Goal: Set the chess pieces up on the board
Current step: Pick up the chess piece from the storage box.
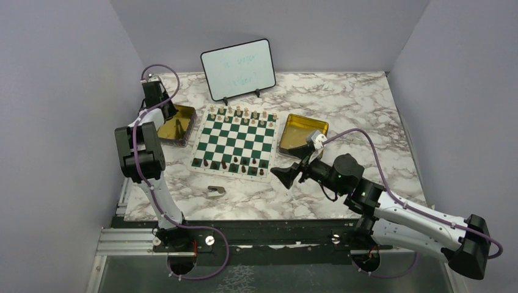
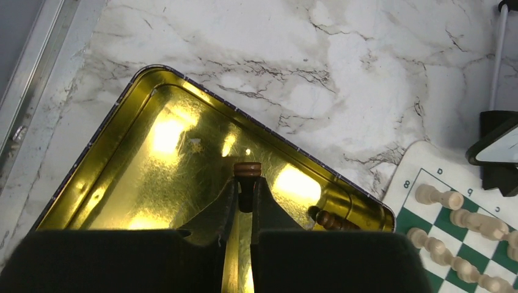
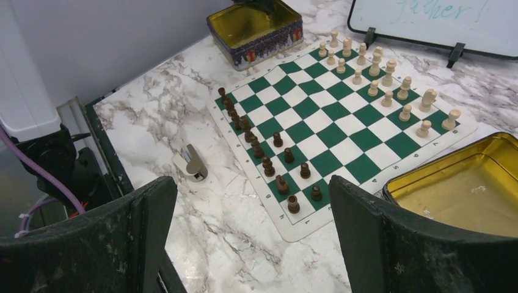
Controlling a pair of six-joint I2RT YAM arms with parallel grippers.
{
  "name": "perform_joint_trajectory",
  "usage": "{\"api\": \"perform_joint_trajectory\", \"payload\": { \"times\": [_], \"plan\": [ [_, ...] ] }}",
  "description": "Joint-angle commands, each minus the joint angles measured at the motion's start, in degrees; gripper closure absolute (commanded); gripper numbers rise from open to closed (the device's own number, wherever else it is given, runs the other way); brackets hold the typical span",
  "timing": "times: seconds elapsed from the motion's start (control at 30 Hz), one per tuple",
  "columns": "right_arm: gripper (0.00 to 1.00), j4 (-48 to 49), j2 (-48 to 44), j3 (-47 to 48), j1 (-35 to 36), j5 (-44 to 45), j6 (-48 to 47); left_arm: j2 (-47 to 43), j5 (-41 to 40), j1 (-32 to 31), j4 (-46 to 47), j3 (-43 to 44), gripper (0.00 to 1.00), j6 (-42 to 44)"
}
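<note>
Light chess pieces (image 1: 246, 113) line the board's (image 1: 235, 141) far rows, dark chess pieces (image 1: 223, 165) its near rows.

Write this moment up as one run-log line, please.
left hand: shut on dark chess piece in left gold tin | right hand: open, empty, beside chessboard | another dark piece lying in tin

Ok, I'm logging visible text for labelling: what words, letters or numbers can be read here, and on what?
"father!": faint handwriting on the whiteboard, cut by the frame edge; the line above it is too faint to read.
"8", "a", "b", "c": printed on the white border of the board, left wrist view.
Remaining border marks: too small to read.
</note>
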Motion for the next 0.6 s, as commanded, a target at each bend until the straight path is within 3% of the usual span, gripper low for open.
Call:
{"api": "perform_joint_trajectory", "payload": {
  "times": [0.0, 0.17, 0.33, 0.57],
  "plan": [
    [0.0, 0.1, -1.2, 2.5, 0.2, 4.6, 1.1, -4.2, -0.3, 0.3, -12.6, 4.6, 0.96, -7.3],
    [0.0, -2.5, -3.1, 3.8, 0.2, 7.0, 0.1, -8.0, 8.2, -0.3, -15.5, 3.7, 0.96, -10.9],
    [0.0, -3.1, -5.3, 3.8, 0.2, 7.0, -2.0, -11.2, 11.4, -2.8, -20.2, 3.9, 0.93, -11.3],
    [0.0, -9.5, -2.1, 8.2, 0.2, 11.2, -4.0, -17.2, 18.6, -6.8, -21.5, 0.5, 0.93, -11.6]
  ]
}}
